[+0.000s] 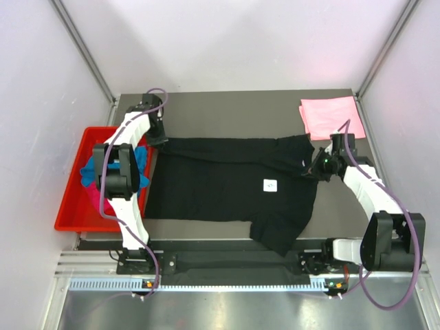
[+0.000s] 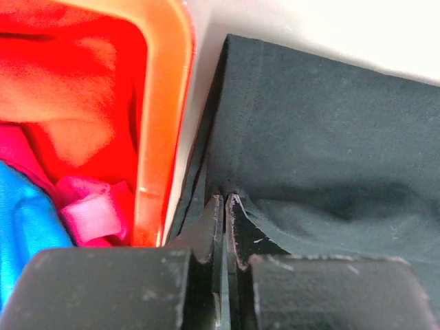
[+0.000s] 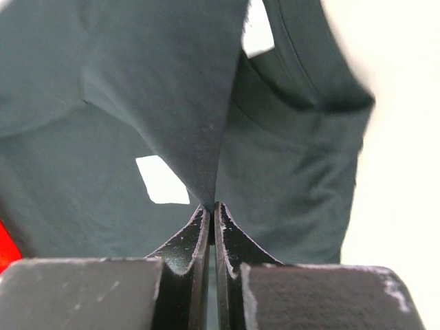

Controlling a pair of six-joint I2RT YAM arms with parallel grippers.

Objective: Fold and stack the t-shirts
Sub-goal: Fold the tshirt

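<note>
From the top view, the black t-shirt is lying spread across the middle of the bench, its white label facing up and one sleeve hanging over the near edge. The left end effector is gripping the shirt's far-left corner, beside the red tray. The right end effector is gripping the cloth near the collar on the right. A light pink t-shirt is sitting folded at the far-right corner. The turquoise t-shirt and the magenta t-shirt are lying bunched in the tray.

In the left wrist view, the two fingers are pressing together on the hemmed edge of the black cloth, just beside the tray's rim; blue and magenta fabric are showing inside the tray.

In the right wrist view, the fingers are clamping a raised fold of the black shirt, which is rising in a ridge away from the tips, with the label showing to its left.
</note>
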